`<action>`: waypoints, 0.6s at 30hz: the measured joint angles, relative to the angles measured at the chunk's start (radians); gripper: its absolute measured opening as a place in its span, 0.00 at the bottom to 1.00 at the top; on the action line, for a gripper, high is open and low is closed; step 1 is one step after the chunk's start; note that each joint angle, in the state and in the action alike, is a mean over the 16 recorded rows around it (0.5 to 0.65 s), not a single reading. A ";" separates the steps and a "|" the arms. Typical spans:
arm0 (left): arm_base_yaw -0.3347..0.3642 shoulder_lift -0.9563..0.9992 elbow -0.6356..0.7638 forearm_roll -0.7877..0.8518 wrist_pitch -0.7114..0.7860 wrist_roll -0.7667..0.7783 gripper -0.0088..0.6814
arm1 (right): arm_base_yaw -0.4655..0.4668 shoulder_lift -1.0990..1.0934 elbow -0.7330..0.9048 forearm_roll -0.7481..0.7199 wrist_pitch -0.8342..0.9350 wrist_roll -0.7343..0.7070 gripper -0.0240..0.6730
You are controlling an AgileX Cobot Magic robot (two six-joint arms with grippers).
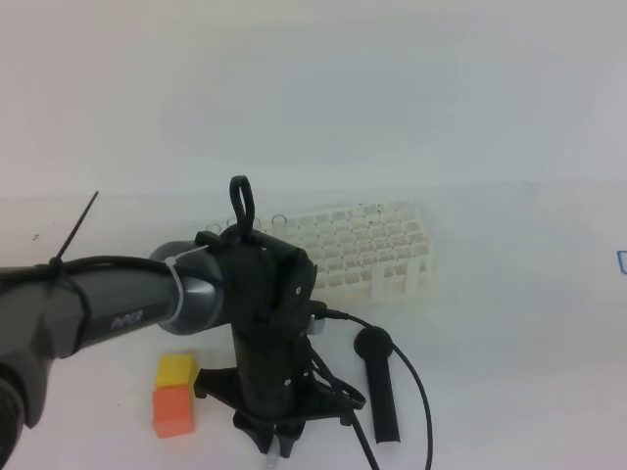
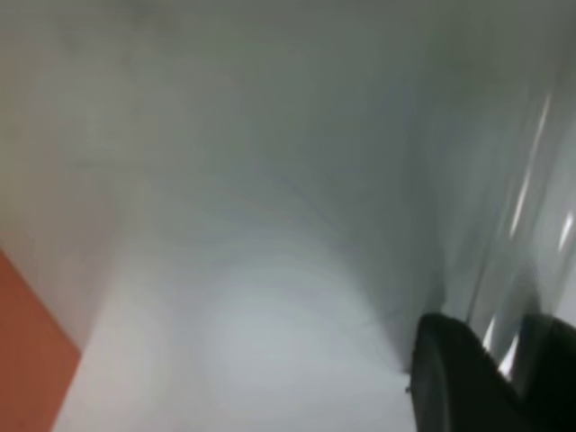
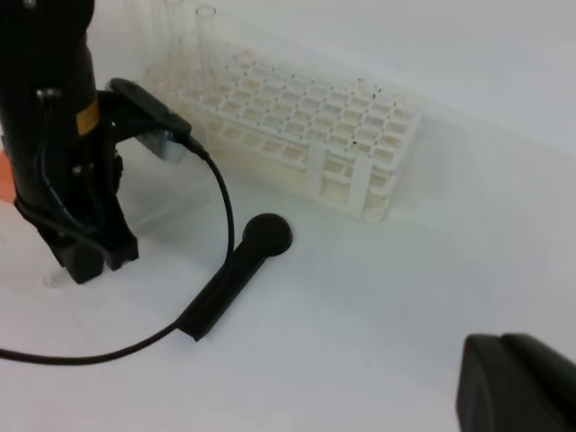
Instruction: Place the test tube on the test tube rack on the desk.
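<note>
The test tube (image 2: 526,198) is a clear glass tube lying low over the white desk (image 1: 509,323). In the blurred left wrist view it runs between two dark fingers. My left gripper (image 2: 499,346) points straight down at the desk's front edge (image 1: 274,448), shut on the tube. A clear tube end (image 3: 52,279) pokes out beside the gripper (image 3: 85,265). The white test tube rack (image 1: 367,250) stands behind the left arm, with clear tubes upright (image 3: 205,27) at its far left corner. My right gripper (image 3: 504,382) shows only as dark fingers held together, nothing between them.
A black round-headed stick (image 1: 379,382) lies right of the left arm, with the arm's cable (image 1: 411,392) looping around it. A yellow cube (image 1: 176,369) and an orange cube (image 1: 173,411) sit left of the gripper. The orange cube (image 2: 27,360) is close beside it.
</note>
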 joint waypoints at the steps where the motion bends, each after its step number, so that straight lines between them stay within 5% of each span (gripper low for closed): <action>1: 0.000 -0.007 -0.006 0.003 0.004 0.007 0.12 | 0.000 0.000 0.000 -0.003 0.000 -0.001 0.03; 5: 0.000 -0.059 -0.038 0.011 0.001 0.065 0.02 | 0.000 0.000 0.000 -0.016 0.004 -0.004 0.03; 11: 0.003 -0.206 -0.086 0.006 -0.083 0.202 0.01 | 0.000 0.000 0.000 -0.037 0.035 -0.018 0.03; 18: 0.003 -0.431 -0.040 -0.232 -0.345 0.596 0.01 | 0.000 0.000 0.000 -0.052 0.116 -0.044 0.03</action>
